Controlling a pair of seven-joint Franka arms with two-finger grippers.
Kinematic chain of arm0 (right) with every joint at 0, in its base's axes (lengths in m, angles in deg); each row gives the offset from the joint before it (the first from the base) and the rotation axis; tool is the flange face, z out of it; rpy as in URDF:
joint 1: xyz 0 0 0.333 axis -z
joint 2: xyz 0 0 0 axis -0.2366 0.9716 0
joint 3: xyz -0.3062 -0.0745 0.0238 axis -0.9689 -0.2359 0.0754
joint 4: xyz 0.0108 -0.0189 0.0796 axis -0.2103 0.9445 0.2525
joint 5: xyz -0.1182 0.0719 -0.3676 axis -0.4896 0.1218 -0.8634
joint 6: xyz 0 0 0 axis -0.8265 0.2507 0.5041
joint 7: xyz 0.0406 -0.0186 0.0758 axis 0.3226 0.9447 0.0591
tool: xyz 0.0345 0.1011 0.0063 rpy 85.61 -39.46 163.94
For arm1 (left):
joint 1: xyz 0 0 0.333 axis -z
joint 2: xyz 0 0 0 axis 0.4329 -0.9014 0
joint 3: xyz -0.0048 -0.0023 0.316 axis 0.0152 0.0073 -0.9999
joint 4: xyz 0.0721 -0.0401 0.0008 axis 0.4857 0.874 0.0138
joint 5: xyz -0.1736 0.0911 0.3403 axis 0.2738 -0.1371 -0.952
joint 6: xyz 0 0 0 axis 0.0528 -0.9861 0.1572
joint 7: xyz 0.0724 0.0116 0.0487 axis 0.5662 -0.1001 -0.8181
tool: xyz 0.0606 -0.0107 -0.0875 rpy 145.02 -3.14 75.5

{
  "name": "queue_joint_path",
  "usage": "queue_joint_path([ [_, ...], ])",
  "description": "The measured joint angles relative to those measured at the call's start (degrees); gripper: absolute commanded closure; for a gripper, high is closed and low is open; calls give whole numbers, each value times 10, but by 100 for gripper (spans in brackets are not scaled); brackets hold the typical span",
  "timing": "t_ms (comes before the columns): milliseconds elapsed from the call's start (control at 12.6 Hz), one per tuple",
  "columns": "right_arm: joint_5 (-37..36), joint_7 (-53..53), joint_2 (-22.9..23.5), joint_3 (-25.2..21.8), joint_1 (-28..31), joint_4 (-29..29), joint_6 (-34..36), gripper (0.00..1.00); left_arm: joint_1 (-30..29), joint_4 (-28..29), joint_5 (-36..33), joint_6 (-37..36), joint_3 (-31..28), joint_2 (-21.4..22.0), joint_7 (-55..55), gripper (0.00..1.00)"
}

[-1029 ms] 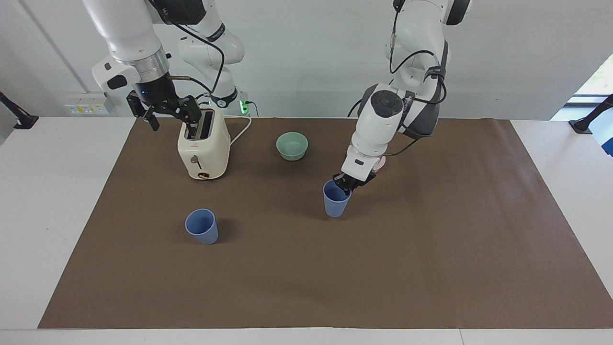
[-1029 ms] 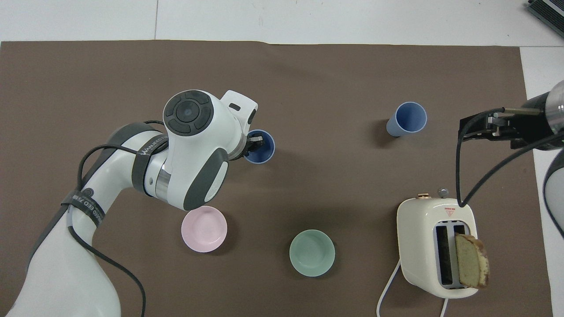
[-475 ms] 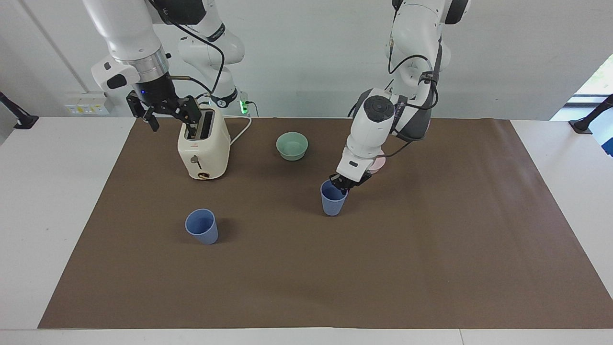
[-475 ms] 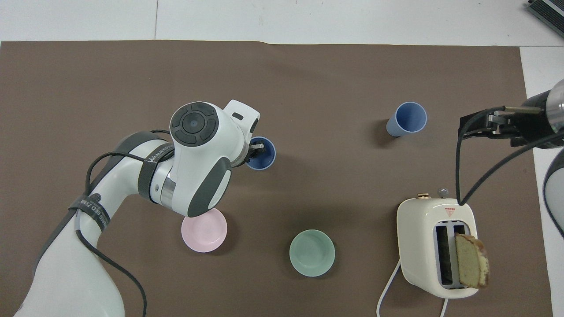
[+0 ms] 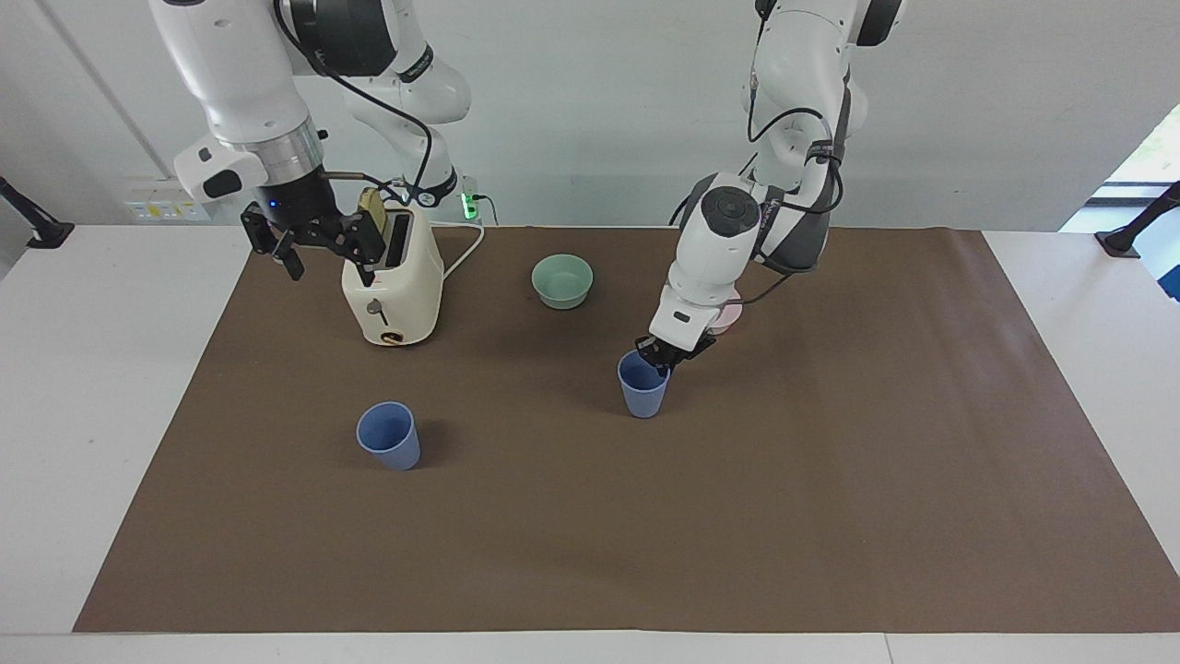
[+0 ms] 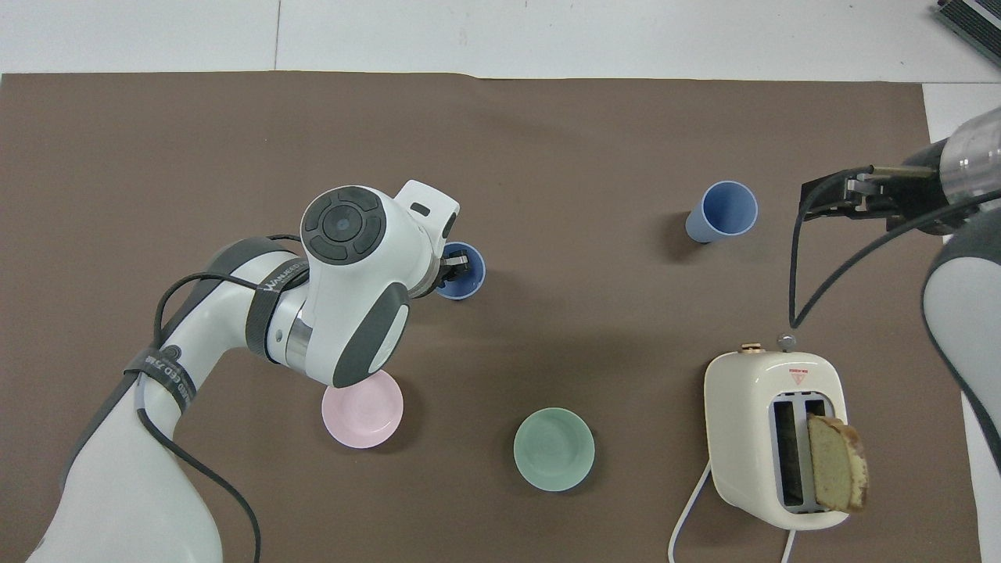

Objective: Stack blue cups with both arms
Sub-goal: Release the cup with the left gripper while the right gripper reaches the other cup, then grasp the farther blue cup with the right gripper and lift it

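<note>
The worktop is covered by a brown mat, and on it stand a cream toaster with a slice of bread in one slot, a green bowl, a pink bowl, and two blue cups.

The left arm reaches down to the cup toward its own end of the worktop. The left gripper sits at that cup's rim, one finger inside the mouth and one outside, and the jaws are starting to open around the cup's wall. The cup appears to stand on the mat or hang just off it; I cannot tell which.

The second cup stands upright and alone, toward the right arm's end and farther from the robots than the toaster. The right gripper hangs beside the toaster's top, holding nothing, and its jaws stand wide open.

The step in hand, as I judge it, is letting go of the cup at the left gripper. A rim pinch lets a cup swing, so when stacking, lift straight, keep it vertical, and clear the free cup's rim. Centre over the mouth, then lower gently; the tapered sides should guide it in. The right arm could steady the free cup so it does not tip.
</note>
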Motion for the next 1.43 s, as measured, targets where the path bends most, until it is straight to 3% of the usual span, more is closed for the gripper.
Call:
queue_joint_path([
  [317, 0, -38, 89, -4, 21, 3, -96, 0, -5, -11, -9, -5, -15, 19, 0, 0],
  [712, 0, -44, 152, -3, 22, 5, -171, 2, -81, -16, -15, -84, -21, 102, 89, 0],
  [1108, 0, -44, 202, -2, 17, 39, -225, 29, -170, -16, -15, -170, -23, 152, 233, 0],
  [1267, 0, -44, 204, -2, 17, 47, -232, 46, -198, -16, -15, -196, -24, 159, 298, 0],
  [1425, 0, -44, 201, -2, 16, 47, -232, 79, -228, -16, -15, -229, -24, 170, 372, 0],
])
